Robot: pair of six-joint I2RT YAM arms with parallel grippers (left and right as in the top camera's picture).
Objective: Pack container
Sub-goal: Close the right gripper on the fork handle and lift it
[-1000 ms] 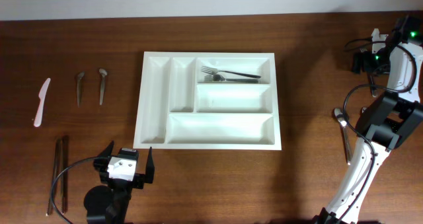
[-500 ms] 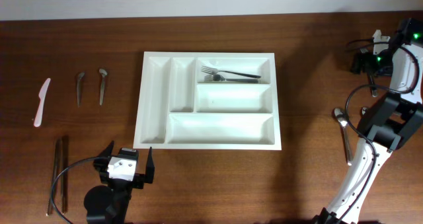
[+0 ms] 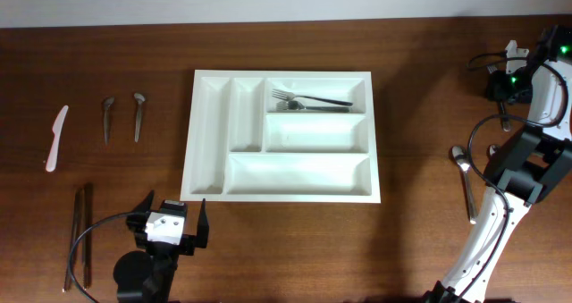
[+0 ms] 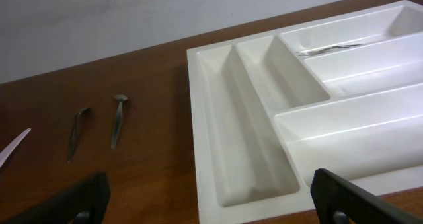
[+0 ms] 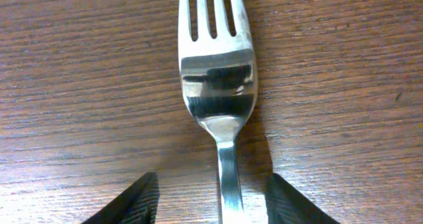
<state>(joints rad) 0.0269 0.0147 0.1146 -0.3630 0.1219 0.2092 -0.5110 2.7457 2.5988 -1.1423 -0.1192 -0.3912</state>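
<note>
– Right gripper, how does it stand?
– Its fingers are apart, low over the table. One dark finger sits on each side of the handle of a fork that lies flat, and neither touches it.
– And the left gripper?
– It is spread wide too and holds nothing, just near of the container's near left corner.
– Where is the container?
– It sits mid-table, well left of the right arm. Forks lie in its far right compartment.
– What else lies about?
– A spoon is on the wood right beside the right arm's base. Far left there are two small spoons, a white plastic knife and two long dark sticks. The overhead view shows nothing lying between fork and container.
</note>
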